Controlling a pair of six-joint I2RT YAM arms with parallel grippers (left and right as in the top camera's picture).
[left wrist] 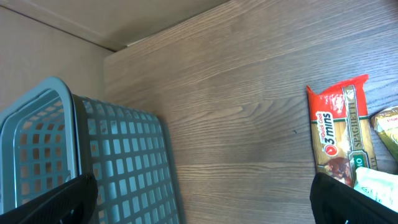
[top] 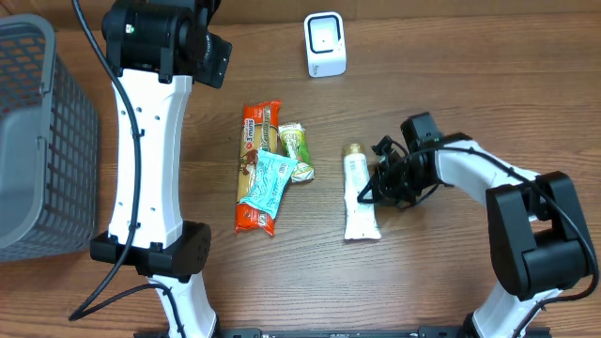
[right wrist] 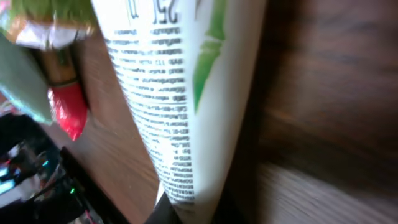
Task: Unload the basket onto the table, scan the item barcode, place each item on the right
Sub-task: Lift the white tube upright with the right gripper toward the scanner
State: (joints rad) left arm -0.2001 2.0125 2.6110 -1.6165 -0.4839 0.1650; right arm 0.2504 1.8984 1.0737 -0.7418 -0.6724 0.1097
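The white plastic squeeze tube with green print (top: 361,199) lies flat on the wooden tabletop (top: 451,75), on the robot's side of the white box-shaped scanner (top: 325,44). The right pincer (top: 383,183) is pressed together at the tube's edge; a grip cannot be confirmed. The left pincer (left wrist: 205,200) is spread. The tube is probably light, soft and slick, so pinch it near the stiffer shoulder.

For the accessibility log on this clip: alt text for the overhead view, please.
The right gripper is closed on the side of a white tube lying near the centre. Left of it lies a pile of snack packets; a white scanner stands at the far edge and a grey basket sits at the left.
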